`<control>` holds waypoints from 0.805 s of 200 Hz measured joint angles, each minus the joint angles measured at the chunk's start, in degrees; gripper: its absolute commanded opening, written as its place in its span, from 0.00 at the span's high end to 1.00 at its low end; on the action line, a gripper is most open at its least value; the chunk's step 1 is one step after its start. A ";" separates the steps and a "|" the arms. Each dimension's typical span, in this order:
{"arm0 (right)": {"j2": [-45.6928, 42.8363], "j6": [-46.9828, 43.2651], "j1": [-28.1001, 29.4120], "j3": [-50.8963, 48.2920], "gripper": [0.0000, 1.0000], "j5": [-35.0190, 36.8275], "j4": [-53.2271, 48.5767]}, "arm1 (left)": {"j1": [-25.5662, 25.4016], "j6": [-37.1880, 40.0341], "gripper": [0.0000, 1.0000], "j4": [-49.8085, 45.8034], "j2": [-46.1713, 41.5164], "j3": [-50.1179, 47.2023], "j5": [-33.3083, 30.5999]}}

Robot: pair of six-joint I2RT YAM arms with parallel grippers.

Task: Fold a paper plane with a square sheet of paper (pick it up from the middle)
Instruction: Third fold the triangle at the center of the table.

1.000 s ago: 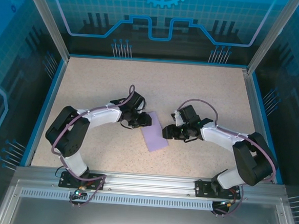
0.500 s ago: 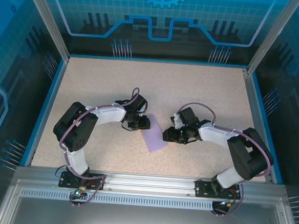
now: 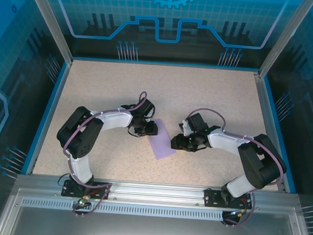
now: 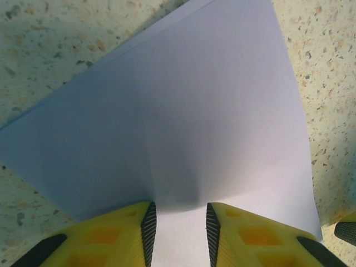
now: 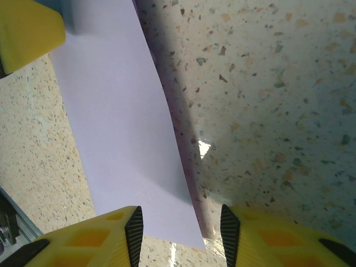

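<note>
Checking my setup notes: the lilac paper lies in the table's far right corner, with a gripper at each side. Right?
Not the corner: the top external view shows the lilac paper near the middle of the table. The rest holds, with the left gripper at one side and the right gripper at the other.

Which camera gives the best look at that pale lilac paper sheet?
The left wrist view: the thin pale lilac paper sheet spans most of the picture, with clear edges. From above it looks small and distant; the right wrist view shows a slanted strip of it.
</note>
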 measured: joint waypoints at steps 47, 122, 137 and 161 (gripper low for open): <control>1.49 0.04 0.24 0.07 0.55 -0.70 0.50 | 0.00 -0.02 0.67 0.02 0.00 0.00 0.02; 1.73 0.04 1.64 0.72 0.56 -1.99 0.39 | 0.00 0.00 0.67 0.09 0.02 -0.02 0.02; 1.73 0.04 3.06 1.20 0.56 -1.92 -0.07 | 0.00 0.00 0.67 0.17 0.07 -0.02 0.02; 1.73 0.02 4.28 2.05 0.56 -1.57 -1.16 | 0.00 0.15 0.67 0.22 0.13 -0.02 0.02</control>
